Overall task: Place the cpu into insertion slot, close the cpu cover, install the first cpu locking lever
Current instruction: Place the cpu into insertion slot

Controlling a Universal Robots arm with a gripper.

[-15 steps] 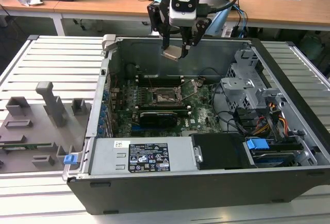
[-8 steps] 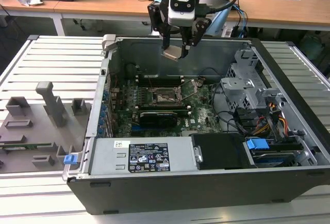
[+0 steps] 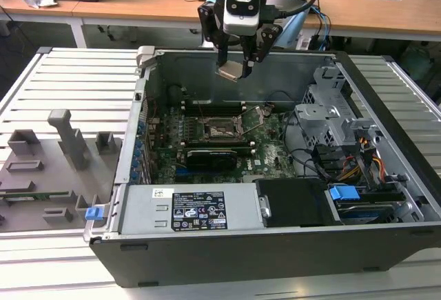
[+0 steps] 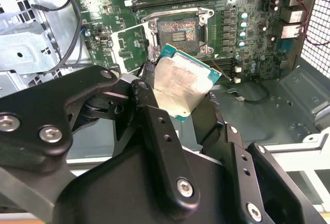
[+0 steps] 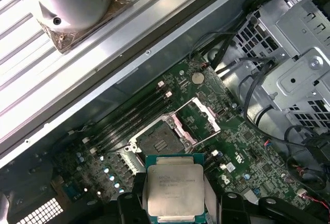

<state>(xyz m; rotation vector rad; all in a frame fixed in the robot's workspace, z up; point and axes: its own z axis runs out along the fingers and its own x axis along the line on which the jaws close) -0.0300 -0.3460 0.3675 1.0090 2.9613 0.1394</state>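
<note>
The gripper clamps the cpu, tilted, well above the bare insertion slot; the cpu cover seems raised. Placement is in hand; seating calls for levelling it squarely over that slot.

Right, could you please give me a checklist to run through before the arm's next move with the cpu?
1. Grip secure: ok. The hand is shut on the cpu, pinching two opposite edges.
2. The cpu held level: not ok. It looks tilted in the exterior view.
3. The cpu cover raised: ok. It stands up off the socket.
4. The insertion slot free: ok. Nothing lies on its pin field.
5. The cpu lined up over the insertion slot: cannot tell. It hangs well above it.
6. Corner marks matched: cannot tell.
</note>
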